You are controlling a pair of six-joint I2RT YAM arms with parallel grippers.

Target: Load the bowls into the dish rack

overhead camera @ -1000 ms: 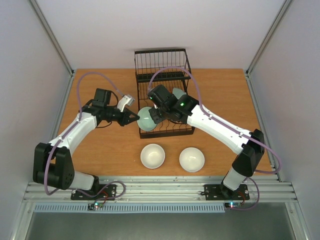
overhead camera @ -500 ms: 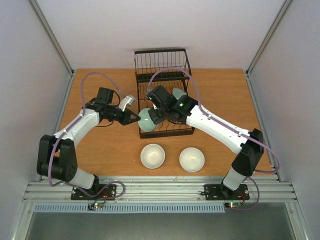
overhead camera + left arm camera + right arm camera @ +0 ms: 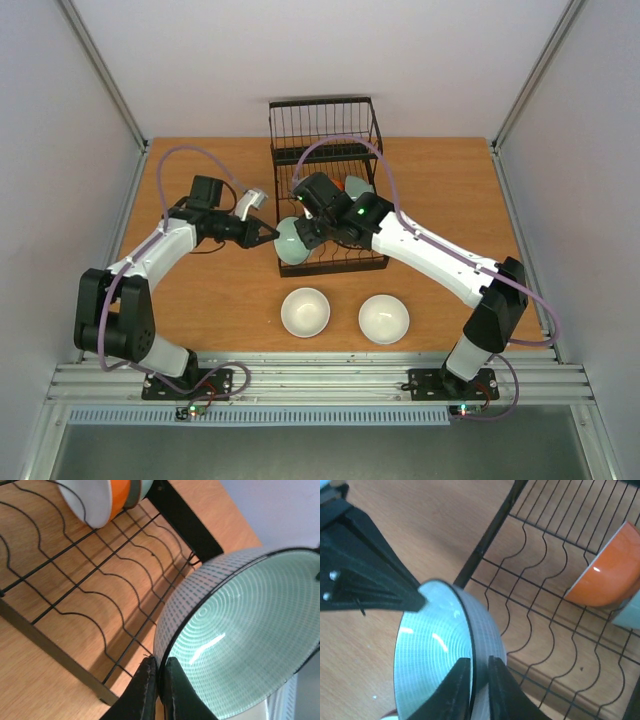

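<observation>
Left gripper pinches the rim of the patterned mint bowl at the edge of the dish rack, and the right gripper straddles that rim, its hold unclear.

left end effector pinched shut

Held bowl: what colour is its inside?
The bowl is mint green inside, ringed; left wrist view.

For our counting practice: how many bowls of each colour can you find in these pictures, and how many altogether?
White bowls: 2
Orange bowl: 1
Mint-green bowls: 2
Total: 5
</observation>
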